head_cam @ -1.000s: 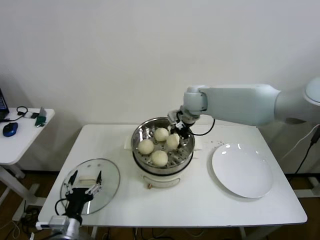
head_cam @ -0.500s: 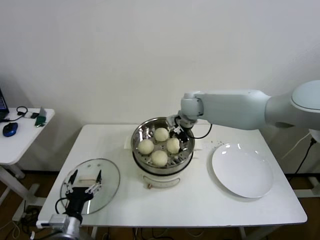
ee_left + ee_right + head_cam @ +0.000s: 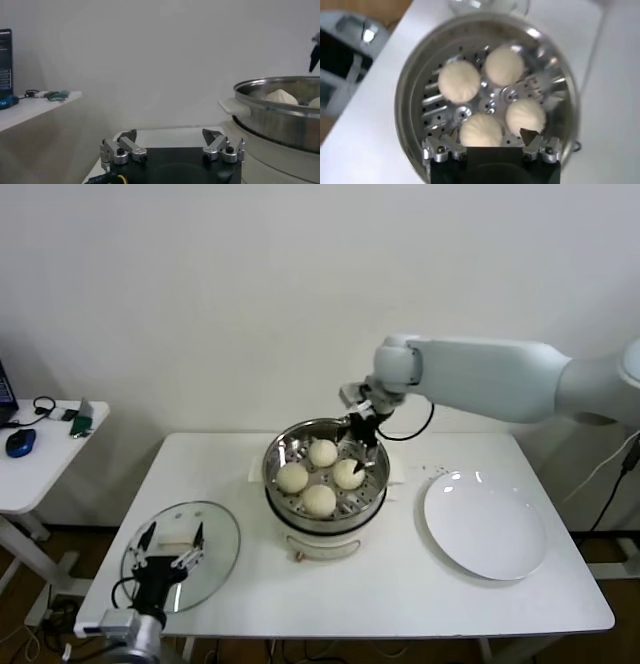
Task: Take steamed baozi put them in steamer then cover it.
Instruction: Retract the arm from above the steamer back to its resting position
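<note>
Several cream-white baozi (image 3: 319, 500) lie in the shiny steamer (image 3: 283, 502) on its white base at the table's middle. In the right wrist view they fill the perforated floor (image 3: 432, 107), one baozi (image 3: 480, 131) directly below my right gripper (image 3: 487, 136). That right gripper (image 3: 362, 446) hangs open just above the steamer's right baozi and holds nothing. The cover (image 3: 220, 556), a glass lid with a pale handle, rests flat on the table at the front left. My left gripper (image 3: 172, 536) stands open over it, empty. The left wrist view shows the left gripper (image 3: 169, 134) and the steamer (image 3: 280, 117) beside it.
A flat white plate (image 3: 485, 524) lies on the table to the right of the steamer. A small side table (image 3: 50, 459) with a mouse and cables stands at the far left. The wall runs close behind the table.
My right gripper has opened, left a baozi in the steamer's right side and risen a little above it. The left arm has stayed put.
</note>
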